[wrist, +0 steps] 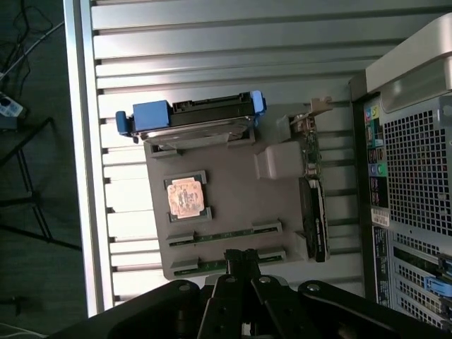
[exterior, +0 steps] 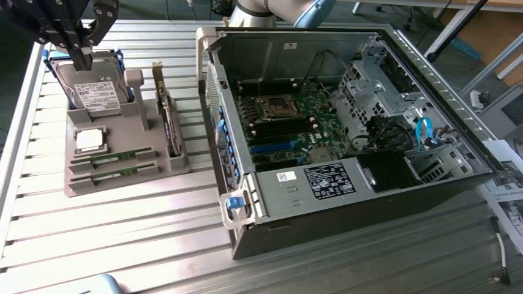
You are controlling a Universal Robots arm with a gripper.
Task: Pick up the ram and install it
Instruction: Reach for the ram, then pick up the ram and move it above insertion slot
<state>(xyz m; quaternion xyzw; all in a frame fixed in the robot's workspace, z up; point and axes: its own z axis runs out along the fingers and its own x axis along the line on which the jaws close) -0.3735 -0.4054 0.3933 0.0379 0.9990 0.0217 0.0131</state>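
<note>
Two ram sticks, thin and green, lie side by side in slots of a grey holder tray [exterior: 122, 184]: one ram stick [exterior: 114, 158] [wrist: 215, 236] and a second one [exterior: 112, 174] [wrist: 205, 263] closest to the tray's edge. My gripper [exterior: 82, 61] [wrist: 242, 257] hangs well above the tray with its dark fingers pressed together, shut on nothing. In the wrist view its fingertips overlap the middle of the second stick. The open computer case [exterior: 343, 122] stands at the exterior view's right with the motherboard [exterior: 290, 119] exposed.
On the same tray sit a hard drive with blue rails [exterior: 94, 86] [wrist: 191, 120], a square processor chip [exterior: 90, 139] [wrist: 187, 198] and an upright expansion card [exterior: 169, 122] [wrist: 314, 205]. The slatted metal table [exterior: 122, 245] surrounds them. Papers and a cable lie beyond the case [exterior: 506, 208].
</note>
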